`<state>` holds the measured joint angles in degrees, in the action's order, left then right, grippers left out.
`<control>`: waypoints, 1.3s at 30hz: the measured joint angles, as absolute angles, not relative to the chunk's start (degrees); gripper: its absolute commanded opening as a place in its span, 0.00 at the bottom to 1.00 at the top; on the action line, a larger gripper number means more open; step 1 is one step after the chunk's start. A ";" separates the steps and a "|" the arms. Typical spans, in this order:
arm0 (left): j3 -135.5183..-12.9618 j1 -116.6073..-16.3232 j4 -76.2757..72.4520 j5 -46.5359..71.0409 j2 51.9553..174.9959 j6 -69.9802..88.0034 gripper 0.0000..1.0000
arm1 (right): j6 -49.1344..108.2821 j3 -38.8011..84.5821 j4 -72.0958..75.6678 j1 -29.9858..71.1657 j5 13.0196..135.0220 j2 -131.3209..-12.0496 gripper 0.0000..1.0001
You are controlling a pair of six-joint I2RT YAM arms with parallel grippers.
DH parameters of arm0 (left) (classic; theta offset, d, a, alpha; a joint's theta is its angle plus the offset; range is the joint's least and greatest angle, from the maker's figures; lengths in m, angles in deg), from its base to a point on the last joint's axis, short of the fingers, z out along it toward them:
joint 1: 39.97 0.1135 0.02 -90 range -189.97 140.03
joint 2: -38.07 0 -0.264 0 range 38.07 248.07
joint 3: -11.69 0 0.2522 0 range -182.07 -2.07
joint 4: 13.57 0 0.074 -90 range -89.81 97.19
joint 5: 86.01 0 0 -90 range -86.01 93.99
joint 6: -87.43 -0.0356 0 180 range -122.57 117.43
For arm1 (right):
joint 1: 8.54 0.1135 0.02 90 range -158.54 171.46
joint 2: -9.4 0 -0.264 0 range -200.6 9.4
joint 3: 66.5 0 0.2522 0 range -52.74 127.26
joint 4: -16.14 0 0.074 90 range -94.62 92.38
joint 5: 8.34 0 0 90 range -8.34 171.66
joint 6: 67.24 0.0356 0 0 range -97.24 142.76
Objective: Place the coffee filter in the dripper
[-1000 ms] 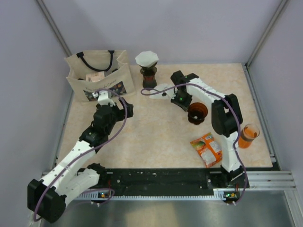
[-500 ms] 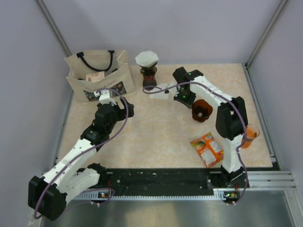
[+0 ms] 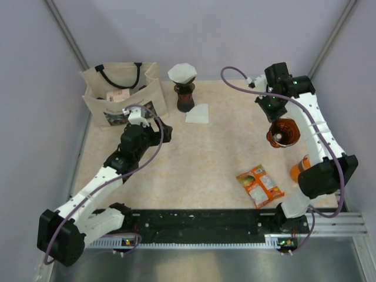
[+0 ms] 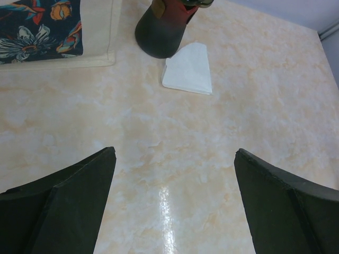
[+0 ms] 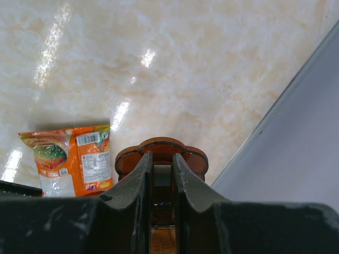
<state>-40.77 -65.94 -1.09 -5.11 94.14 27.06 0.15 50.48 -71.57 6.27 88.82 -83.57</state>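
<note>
The dripper [image 3: 282,132] is an amber-brown translucent cone with a scalloped round base. My right gripper [image 3: 276,117] is shut on it and holds it above the table's right side. In the right wrist view the fingers pinch its wall and the base [image 5: 161,144] shows past the fingertips of the gripper [image 5: 162,159]. The coffee filter [image 3: 197,113] is a flat white folded paper lying on the table at the back middle. It also shows in the left wrist view [image 4: 188,70]. My left gripper [image 3: 163,133] is open and empty, short of the filter [image 4: 175,153].
A dark carafe [image 3: 184,97] with a white filter cone on top stands just behind the flat filter; its base shows in the left wrist view [image 4: 159,32]. A tote bag [image 3: 123,94] stands at back left. An orange snack packet [image 3: 258,185] and an orange cup [image 3: 299,169] lie right front.
My right arm has swung from the table's middle to the right with the dripper in its grip. My left gripper has crept slightly towards the filter.
</note>
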 measured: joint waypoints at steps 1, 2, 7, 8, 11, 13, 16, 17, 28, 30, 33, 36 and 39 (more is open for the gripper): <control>-40.81 -65.94 -1.17 -4.65 94.60 27.06 0.99 | 0.98 50.48 -72.05 5.88 89.30 -83.29 0.00; -40.86 -65.94 -1.20 -4.30 94.95 27.06 0.99 | 1.70 50.45 -72.66 5.62 89.52 -83.03 0.00; -40.86 -65.94 -2.07 -3.19 95.24 27.06 0.99 | 3.43 48.49 -73.45 2.73 89.10 -79.44 0.00; -40.86 -65.94 -2.31 -3.04 95.24 27.06 0.99 | 3.49 47.20 -73.52 1.64 89.08 -78.17 0.00; -40.88 -65.94 -2.79 -2.80 95.24 27.06 0.99 | 3.51 43.09 -74.17 -1.77 89.54 -74.85 0.00; -40.92 -65.94 -2.84 -2.64 95.24 27.06 0.99 | 3.51 41.25 -74.78 -4.00 89.91 -73.61 0.00; -41.16 -65.94 -2.88 -2.45 95.24 26.88 0.99 | 3.27 39.42 -74.85 -6.78 90.72 -72.40 0.00; -41.29 -65.94 -2.88 -2.42 95.24 26.84 0.99 | 3.08 38.56 -74.81 -8.07 91.03 -71.84 0.00; -41.64 -65.92 -3.23 -1.70 95.87 26.58 0.99 | 1.53 36.14 -74.72 -16.96 92.82 -71.92 0.00; -42.08 -65.92 -3.16 -1.55 96.11 26.43 0.99 | 0.72 36.14 -74.46 -18.16 91.92 -72.32 0.00; -43.24 -65.92 -3.12 -1.40 96.48 26.18 0.99 | -0.27 36.14 -73.60 -19.74 90.33 -72.75 0.00; -44.70 -65.92 -2.81 -1.37 96.77 25.90 0.99 | -1.29 36.14 -73.43 -20.72 88.69 -73.28 0.00; -45.84 -65.92 -2.77 -1.40 96.77 25.68 0.99 | -1.99 36.14 -73.17 -22.32 86.90 -74.33 0.00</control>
<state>-45.84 -65.92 -2.77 -1.40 96.77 25.68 -1.99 36.14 -73.17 -22.32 86.90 -74.33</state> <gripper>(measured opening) 0.987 0.161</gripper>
